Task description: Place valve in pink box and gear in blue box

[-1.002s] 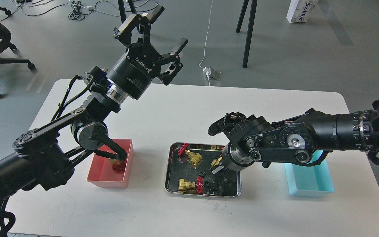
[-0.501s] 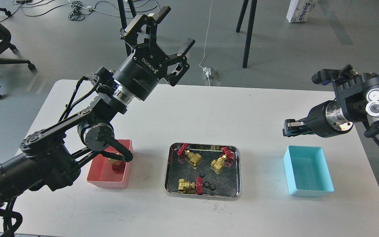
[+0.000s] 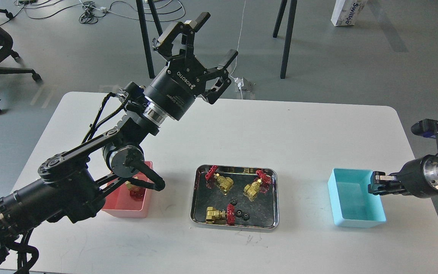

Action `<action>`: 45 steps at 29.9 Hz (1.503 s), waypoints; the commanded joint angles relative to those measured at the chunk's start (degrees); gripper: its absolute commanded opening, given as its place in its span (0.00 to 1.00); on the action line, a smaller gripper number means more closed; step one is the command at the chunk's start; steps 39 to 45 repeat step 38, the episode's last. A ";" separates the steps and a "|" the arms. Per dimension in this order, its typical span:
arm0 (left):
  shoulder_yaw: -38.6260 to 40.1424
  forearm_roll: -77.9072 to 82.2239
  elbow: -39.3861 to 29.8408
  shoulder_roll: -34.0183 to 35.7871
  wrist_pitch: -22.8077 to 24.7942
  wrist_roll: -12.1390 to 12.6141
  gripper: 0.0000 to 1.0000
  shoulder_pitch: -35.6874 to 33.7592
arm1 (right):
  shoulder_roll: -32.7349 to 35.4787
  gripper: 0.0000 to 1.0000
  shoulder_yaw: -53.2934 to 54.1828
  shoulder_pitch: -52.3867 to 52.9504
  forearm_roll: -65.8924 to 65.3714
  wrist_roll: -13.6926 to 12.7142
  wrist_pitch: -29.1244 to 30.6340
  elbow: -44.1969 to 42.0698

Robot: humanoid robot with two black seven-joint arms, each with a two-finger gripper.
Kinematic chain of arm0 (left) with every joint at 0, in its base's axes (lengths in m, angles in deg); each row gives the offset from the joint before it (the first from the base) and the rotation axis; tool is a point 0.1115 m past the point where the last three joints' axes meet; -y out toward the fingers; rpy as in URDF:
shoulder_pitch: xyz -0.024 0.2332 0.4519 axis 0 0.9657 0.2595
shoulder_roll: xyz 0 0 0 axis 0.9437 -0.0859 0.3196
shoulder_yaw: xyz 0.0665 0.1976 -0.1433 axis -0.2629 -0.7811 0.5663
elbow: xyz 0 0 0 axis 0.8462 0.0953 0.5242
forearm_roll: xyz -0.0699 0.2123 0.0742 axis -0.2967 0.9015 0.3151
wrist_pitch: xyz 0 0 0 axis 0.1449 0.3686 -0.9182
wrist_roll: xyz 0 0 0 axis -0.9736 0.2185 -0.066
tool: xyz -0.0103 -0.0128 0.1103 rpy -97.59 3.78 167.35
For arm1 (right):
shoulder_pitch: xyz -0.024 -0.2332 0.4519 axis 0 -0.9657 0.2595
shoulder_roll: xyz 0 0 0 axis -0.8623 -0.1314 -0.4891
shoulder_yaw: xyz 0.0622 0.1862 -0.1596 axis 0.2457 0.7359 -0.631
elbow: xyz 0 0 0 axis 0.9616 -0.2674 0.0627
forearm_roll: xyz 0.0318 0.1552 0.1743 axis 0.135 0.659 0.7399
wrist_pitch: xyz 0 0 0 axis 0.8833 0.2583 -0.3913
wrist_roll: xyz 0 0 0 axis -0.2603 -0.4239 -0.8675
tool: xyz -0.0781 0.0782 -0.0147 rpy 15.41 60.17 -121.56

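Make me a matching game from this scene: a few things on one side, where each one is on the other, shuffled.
Things:
1. pink box
2. blue box
3. steel tray
4. left tool

Places:
A. middle of the table, holding three valves and black gears
B. raised above the table's far edge, fingers spread
C. on the table's right side, by the right tool
D. on the table's left side, partly behind the left arm

Pairs: 1-D, 2-C, 3-A, 4-B

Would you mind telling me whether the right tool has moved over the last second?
Yes. The right tool left the steel tray and now hovers at the blue box.
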 commanded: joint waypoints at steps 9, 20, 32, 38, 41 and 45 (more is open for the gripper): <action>-0.18 -0.01 0.12 -0.26 0.01 0.00 0.91 0.09 | -2.91 0.67 4.43 -2.89 1.67 0.69 0.00 -3.26; -0.53 0.17 11.34 2.54 2.55 0.00 0.92 -7.09 | -7.46 0.75 28.93 -3.77 34.86 8.92 -1.99 -16.07; -3.69 -6.67 54.40 -3.50 16.50 0.00 0.99 -19.42 | -37.17 0.96 49.06 -13.43 59.68 26.97 0.00 -58.09; -1.06 -11.17 58.39 -9.93 16.50 0.00 0.99 -18.72 | -41.06 0.99 55.93 -17.57 59.85 27.76 0.00 -59.87; -1.06 -11.17 58.39 -9.93 16.50 0.00 0.99 -18.72 | -41.06 0.99 55.93 -17.57 59.85 27.76 0.00 -59.87; -1.06 -11.17 58.39 -9.93 16.50 0.00 0.99 -18.72 | -41.06 0.99 55.93 -17.57 59.85 27.76 0.00 -59.87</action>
